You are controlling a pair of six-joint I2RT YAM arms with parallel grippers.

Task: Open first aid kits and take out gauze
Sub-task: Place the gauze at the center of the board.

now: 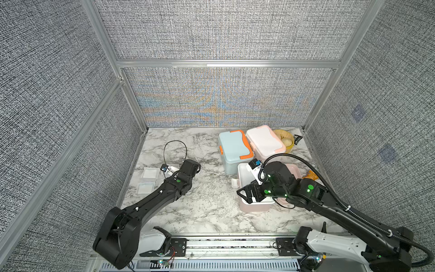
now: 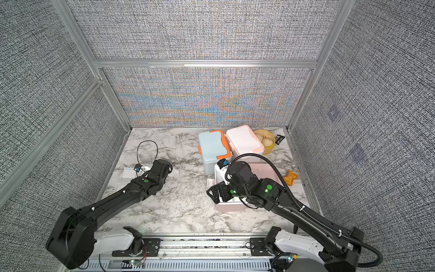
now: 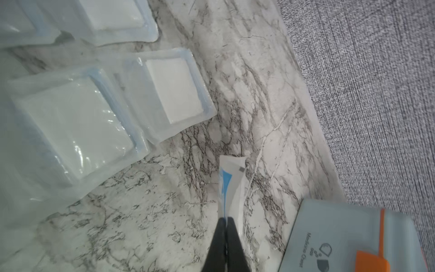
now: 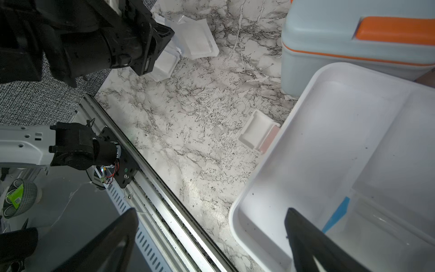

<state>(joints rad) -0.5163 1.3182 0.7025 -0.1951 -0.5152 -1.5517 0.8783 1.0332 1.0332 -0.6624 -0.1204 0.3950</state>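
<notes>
- Step in hand: moving gauze from the opened pink kit (image 1: 256, 208) to a pile at the left of the table (image 1: 207, 212).
- Pink kit: it stands near right with its lid folded back, and the white tray inside is largely bare. A clear packet with a blue stripe (image 4: 339, 219) lies in the tray. It is probably gauze, but the wrist view is too close to confirm.
- Right gripper (image 4: 207, 237): the fingers are wide apart and hold nothing. One is over the tray, and one is outside the kit's wall.
- Left gripper (image 3: 226, 222): the fingers are pressed together on a thin held packet (image 3: 231, 183), white with a blue mark, over the table beside the pile.
- Gauze (image 3: 174, 91): the wrapped pads lie at the left edge, partly overlapping, well apart from the kits.
- Blue kit (image 1: 235, 146) and white kit (image 1: 264, 141): they sit side by side at far right, lids closed.
- Next move, left arm: lower the held packet beside the pile, then release.
- Next move, right arm: bring both fingers inside the tray and close on the packet's edge. A flat wrapper calls for a shallow pinch.
- Outstanding: two kits are not yet opened.
</notes>
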